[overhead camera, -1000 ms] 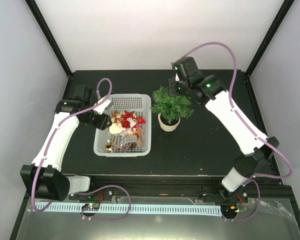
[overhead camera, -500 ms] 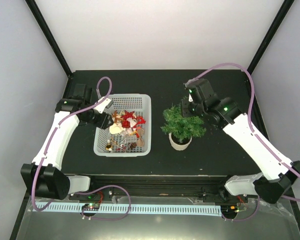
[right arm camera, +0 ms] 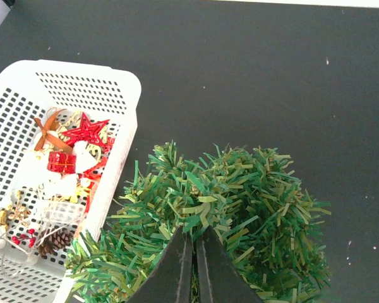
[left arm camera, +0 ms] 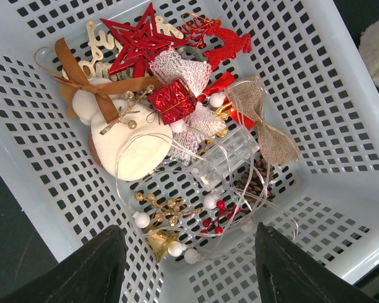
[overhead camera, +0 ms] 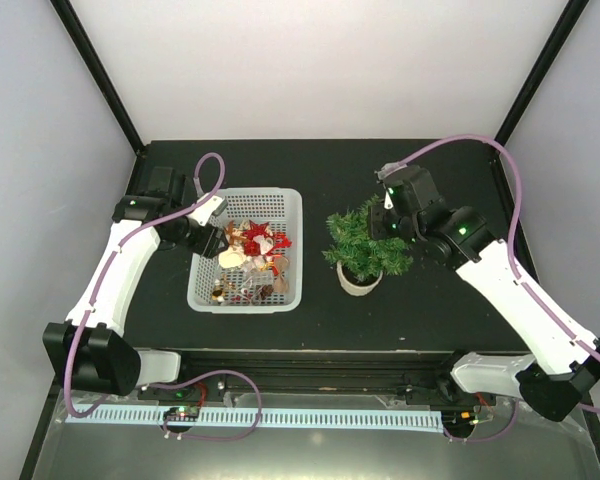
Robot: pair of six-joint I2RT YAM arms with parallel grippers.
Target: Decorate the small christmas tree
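Standing right of centre on the bench (overhead camera: 430, 310), the small christmas tree (overhead camera: 365, 248), bushy dark green, has needles pinched by the right tool (right arm camera: 193, 243). The spread left tool (left arm camera: 188, 237) hangs over the white basket (overhead camera: 260, 194) beside it.

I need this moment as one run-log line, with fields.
left gripper: open, empty, over basket of ornaments | right gripper: shut on small christmas tree | tree: bare, beside basket

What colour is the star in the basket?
The star is red, clearest in the left wrist view.
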